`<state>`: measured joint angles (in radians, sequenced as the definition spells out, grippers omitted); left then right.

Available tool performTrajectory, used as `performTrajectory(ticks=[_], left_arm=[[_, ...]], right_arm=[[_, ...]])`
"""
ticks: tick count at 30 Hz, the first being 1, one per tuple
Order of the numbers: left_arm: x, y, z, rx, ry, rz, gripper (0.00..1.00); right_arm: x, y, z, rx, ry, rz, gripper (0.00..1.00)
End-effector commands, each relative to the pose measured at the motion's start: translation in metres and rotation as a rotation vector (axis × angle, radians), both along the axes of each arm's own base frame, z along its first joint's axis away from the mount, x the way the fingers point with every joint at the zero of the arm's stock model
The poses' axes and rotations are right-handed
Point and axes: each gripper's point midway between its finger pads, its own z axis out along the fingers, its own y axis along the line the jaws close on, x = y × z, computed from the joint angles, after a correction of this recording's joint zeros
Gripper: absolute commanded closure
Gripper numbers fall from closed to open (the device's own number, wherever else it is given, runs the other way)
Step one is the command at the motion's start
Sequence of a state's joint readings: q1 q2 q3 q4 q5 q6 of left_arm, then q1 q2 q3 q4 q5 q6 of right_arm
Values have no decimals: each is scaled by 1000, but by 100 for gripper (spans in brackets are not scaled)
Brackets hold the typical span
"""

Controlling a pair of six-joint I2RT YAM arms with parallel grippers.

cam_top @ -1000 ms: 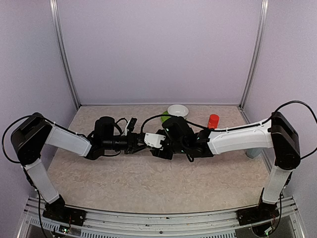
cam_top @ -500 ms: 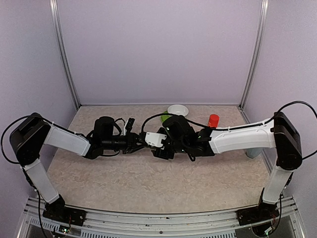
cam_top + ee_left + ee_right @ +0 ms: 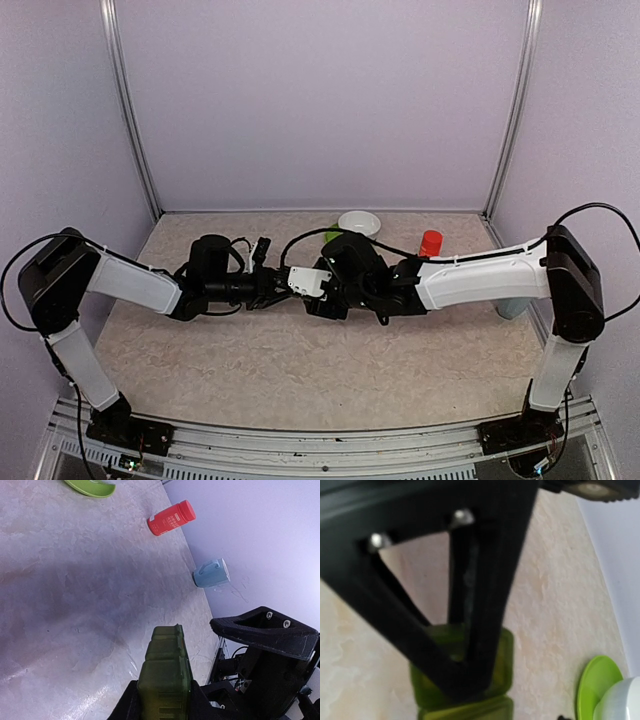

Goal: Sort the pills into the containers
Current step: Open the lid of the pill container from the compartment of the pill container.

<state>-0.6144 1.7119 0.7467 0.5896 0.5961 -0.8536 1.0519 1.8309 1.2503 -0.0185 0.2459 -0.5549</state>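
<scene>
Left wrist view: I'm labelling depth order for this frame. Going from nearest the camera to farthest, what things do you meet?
containers → mug → red bottle → green plate

The top camera sits high up and back, looking down on the whole worktop (image 3: 300,370). The left wrist camera sits low and looks across the worktop to the red bottle (image 3: 171,518) and blue mug (image 3: 212,573). The right wrist camera is very close. Both wrist views show the containers (image 3: 165,680) and green plate (image 3: 90,487).
</scene>
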Motion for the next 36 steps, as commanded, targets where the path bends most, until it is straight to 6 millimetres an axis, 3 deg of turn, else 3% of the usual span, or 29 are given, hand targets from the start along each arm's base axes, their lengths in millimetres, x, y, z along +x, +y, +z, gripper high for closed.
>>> performTrajectory(ticks=[1, 10, 20, 26, 36], left_arm=[[-1, 5, 6, 9, -36, 3, 80], [-1, 4, 3, 14, -28, 1, 80], [-2, 4, -3, 39, -24, -5, 80], [-3, 2, -4, 51, -34, -15, 80], [-8, -4, 6, 62, -80, -49, 80]], right_arm=[[3, 3, 11, 3, -35, -21, 36], [14, -3, 19, 5, -86, -81, 46], [21, -9, 41, 51, -147, -115, 46], [36, -16, 49, 70, -171, -179, 42], [59, -23, 39, 46, -150, -235, 40]])
